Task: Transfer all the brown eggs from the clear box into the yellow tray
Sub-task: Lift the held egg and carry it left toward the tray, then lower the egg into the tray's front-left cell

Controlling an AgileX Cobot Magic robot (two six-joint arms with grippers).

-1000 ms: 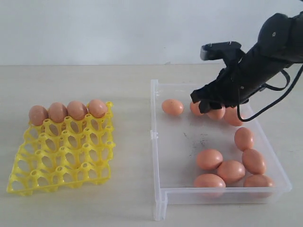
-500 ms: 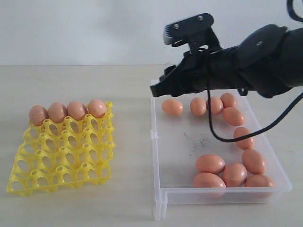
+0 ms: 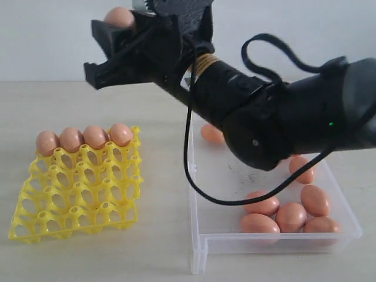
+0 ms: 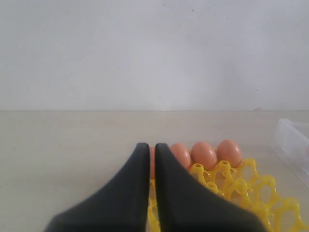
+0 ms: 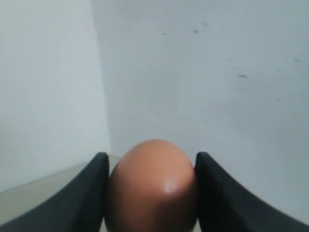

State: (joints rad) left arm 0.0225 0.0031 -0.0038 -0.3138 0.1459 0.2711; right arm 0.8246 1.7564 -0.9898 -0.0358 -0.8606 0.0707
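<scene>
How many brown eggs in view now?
12. Four brown eggs in the yellow tray's far row, one in the right end effector, seven showing in the clear box; the arm may hide more.

Four brown eggs sit in the one yellow tray. One egg is in the right gripper. Seven eggs show in the one clear box, which the arm partly hides.

Nothing legible; the yellow label on the arm is blurred.
</scene>
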